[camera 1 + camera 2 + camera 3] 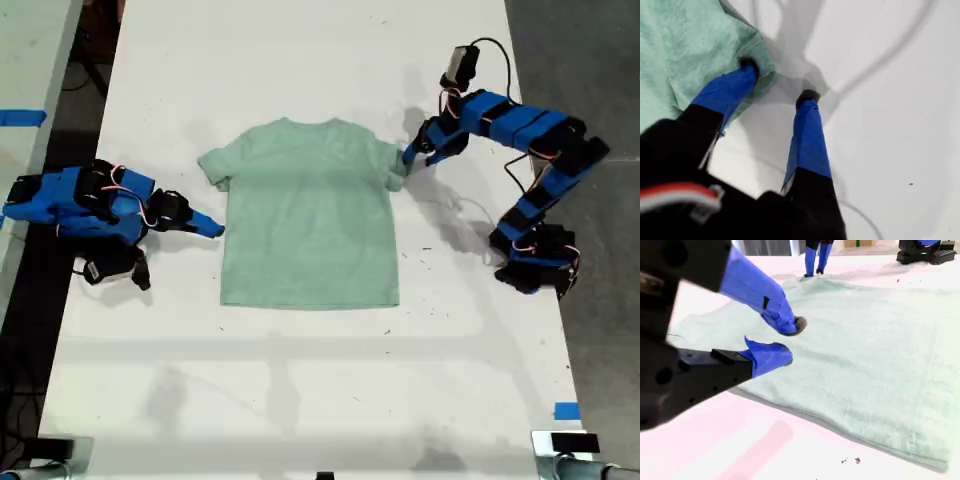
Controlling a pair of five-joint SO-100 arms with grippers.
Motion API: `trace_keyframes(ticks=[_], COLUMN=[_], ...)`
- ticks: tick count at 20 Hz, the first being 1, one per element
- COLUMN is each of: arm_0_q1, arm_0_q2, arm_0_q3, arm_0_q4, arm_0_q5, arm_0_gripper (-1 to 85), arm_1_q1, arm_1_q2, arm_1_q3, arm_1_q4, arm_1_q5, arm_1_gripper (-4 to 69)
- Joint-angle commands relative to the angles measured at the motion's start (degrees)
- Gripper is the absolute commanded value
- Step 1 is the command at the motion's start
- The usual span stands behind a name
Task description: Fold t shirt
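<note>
The pale mint-green t shirt (310, 220) lies flat, neck toward the far edge of the white table (300, 400). My first gripper (408, 158) is open at the sleeve on the exterior view's right. One fingertip (747, 65) presses on the sleeve hem of the t shirt (680, 45), the other rests on bare table. My second gripper (215, 230) sits low beside the shirt's edge on the exterior view's left, just below the other sleeve. Its jaws stand slightly open, with nothing between them, over the t shirt (865, 355) edge, as seen at my second gripper (790, 341).
The first arm's base (535, 265) stands on the exterior view's right, with a black cable looping above it. Blue tape marks (566, 410) sit near the table's front corner on that side. Another table with blue tape (20, 117) borders the exterior view's left.
</note>
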Motion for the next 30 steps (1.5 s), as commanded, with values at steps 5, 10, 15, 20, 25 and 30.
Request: trace_keyframes(ticks=[5, 10, 15, 20, 25, 30], arm_0_q1=[0.26, 0.26, 0.26, 0.26, 0.26, 0.26], arm_0_q2=[0.44, 0.44, 0.44, 0.44, 0.44, 0.44], arm_0_q3=[0.26, 0.26, 0.26, 0.26, 0.26, 0.26], arm_0_q4=[-0.79, -0.79, -0.79, -0.79, -0.79, -0.79], arm_0_q5=[-0.7, -0.7, -0.7, -0.7, -0.7, -0.7], arm_0_gripper=[5.8, 5.8, 5.8, 5.8, 5.8, 5.8], arm_1_q1=[-1.41, -3.34, -4.75, -4.75, -4.13, -5.89], arm_1_q2=[3.52, -3.87, -1.93, -11.69, -11.34, 4.83], arm_1_q3=[-1.85, -2.81, -0.79, -8.35, -8.09, -4.66], arm_1_q4=[-5.01, -8.26, -10.99, -5.01, -2.29, -2.2], arm_1_q5=[3.25, 3.87, 5.1, 5.1, 8.35, 7.29], arm_1_gripper=[16.4, 15.1, 19.5, 0.9, 1.2, 1.2])
